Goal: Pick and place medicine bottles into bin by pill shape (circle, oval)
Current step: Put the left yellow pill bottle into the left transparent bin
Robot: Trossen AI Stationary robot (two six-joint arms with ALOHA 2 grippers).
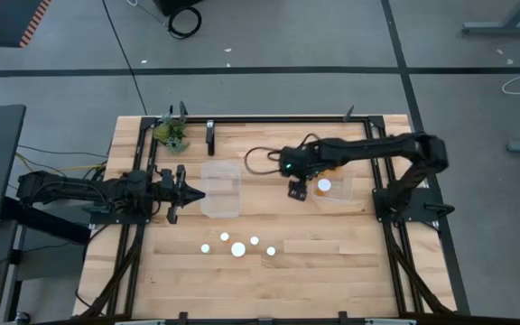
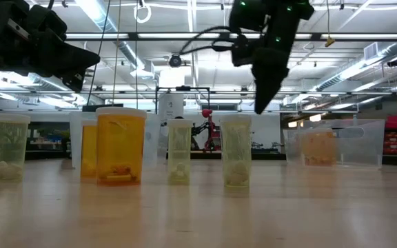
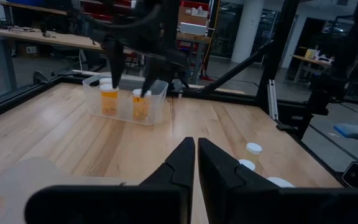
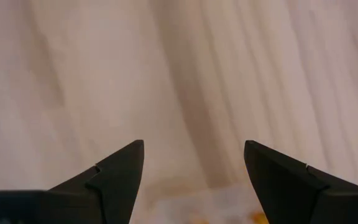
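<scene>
Wooden slats of the worktop (image 1: 332, 271) fill the middle of my overhead view, with five white-capped medicine bottles (image 1: 238, 249) standing loose near the front edge. My right gripper (image 1: 298, 190) hangs with its fingers spread wide and empty, just at the near-left edge of the right clear bin (image 1: 343, 191), which already holds three amber bottles (image 3: 109, 99). My left gripper (image 1: 193, 193) sits with its fingers pressed together, holding nothing, pointing at the left clear bin (image 1: 221, 190) just beside it. From table height I see one large amber bottle (image 2: 120, 146) among paler ones (image 2: 236, 151), all upright on the boards.
</scene>
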